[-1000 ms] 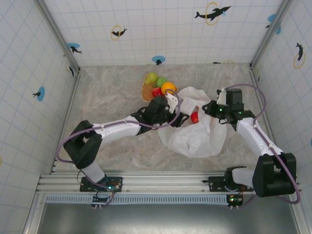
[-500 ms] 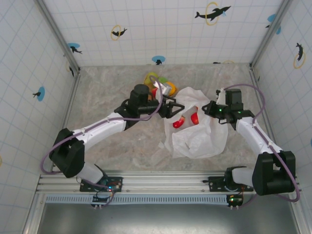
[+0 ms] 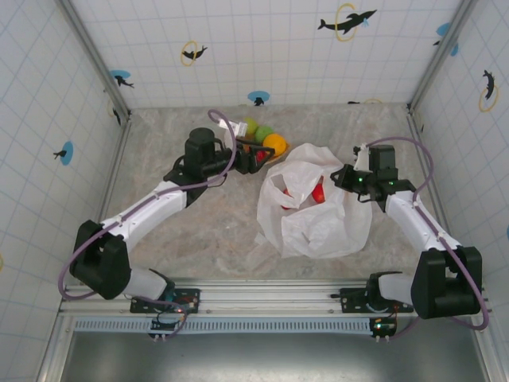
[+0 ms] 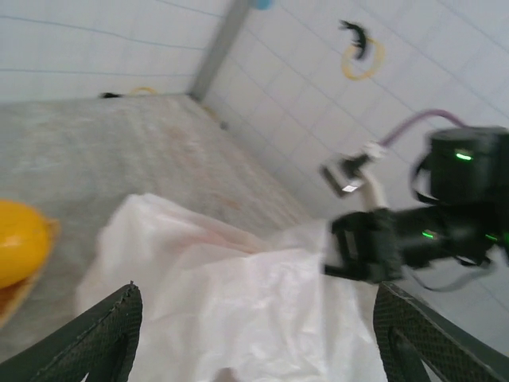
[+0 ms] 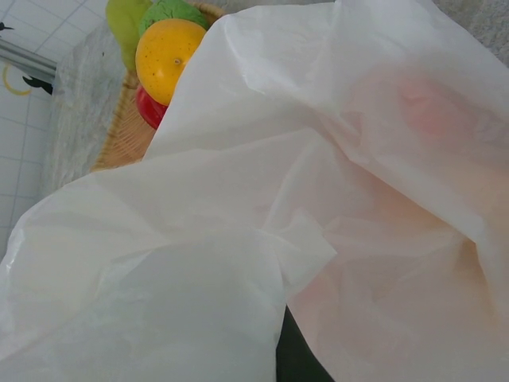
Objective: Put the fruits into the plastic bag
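Pinching the bag [image 3: 314,219] at its 2 o'clock edge, the right gripper [image 3: 343,177] is shut tight on the thin film, likely to hold the mouth up and open. The left gripper [image 3: 253,153] is spread wide and holds nothing. It hovers by the plate [image 5: 119,147], at 11 o'clock from the bag, likely to pick another fruit. The bag is white, crinkly and see-through. Red fruits [image 3: 318,192] show inside it, and yellow, green and red ones wait on the plate.

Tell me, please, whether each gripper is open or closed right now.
Left gripper: open, holding nothing.
Right gripper: closed on the edge of the plastic bag.
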Robot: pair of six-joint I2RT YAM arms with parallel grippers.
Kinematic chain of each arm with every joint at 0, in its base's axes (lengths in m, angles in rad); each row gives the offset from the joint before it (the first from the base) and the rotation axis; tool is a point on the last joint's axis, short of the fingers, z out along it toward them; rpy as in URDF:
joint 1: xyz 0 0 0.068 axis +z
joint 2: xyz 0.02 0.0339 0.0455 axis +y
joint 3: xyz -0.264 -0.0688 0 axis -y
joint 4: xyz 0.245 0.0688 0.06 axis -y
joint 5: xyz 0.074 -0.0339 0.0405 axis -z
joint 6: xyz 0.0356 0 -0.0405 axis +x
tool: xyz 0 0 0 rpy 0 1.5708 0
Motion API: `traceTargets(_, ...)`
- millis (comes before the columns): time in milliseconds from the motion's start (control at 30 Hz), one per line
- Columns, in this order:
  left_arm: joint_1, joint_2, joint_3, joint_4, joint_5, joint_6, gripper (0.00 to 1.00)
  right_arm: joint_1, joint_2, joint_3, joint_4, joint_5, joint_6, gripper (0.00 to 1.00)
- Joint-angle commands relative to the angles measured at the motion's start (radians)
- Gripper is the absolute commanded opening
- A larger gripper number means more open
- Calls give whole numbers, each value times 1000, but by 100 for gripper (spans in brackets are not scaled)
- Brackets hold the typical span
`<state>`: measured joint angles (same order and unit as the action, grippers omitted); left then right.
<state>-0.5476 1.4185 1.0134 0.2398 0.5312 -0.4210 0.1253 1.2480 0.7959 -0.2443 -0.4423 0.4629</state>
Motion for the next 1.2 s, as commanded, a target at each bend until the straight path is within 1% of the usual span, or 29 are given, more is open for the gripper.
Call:
traceTargets(0, 36, 24, 63, -135, -228, -13, 79, -7, -4, 1, 3, -3, -10, 3)
traceTargets(67, 56, 60, 89, -154, -273, -19, 79, -8, -2, 0, 6, -7, -9, 3)
traceTargets(200, 71, 176, 185, -208, -298, -22, 81, -7, -2, -1, 5, -7, -10, 3)
traceTargets(500, 69, 463, 416, -290, -228, 14, 83, -16, -5, -11, 10, -13, -13, 3)
traceTargets(600, 68, 547, 491, -320, -206, 26, 85, -21, -4, -8, 10, -17, -15, 3)
traceTargets(833, 48, 739, 700, -450, -251, 88, 87, -26, 2, 0, 6, -24, -17, 3)
traceTargets(1000, 41, 839, 829, -521, -265, 118, 87, -28, 2, 1, 5, -25, -18, 3)
traceTargets(1167, 36, 886, 883, -537, -251, 126, 88, -30, -4, 0, 1, -24, -20, 3)
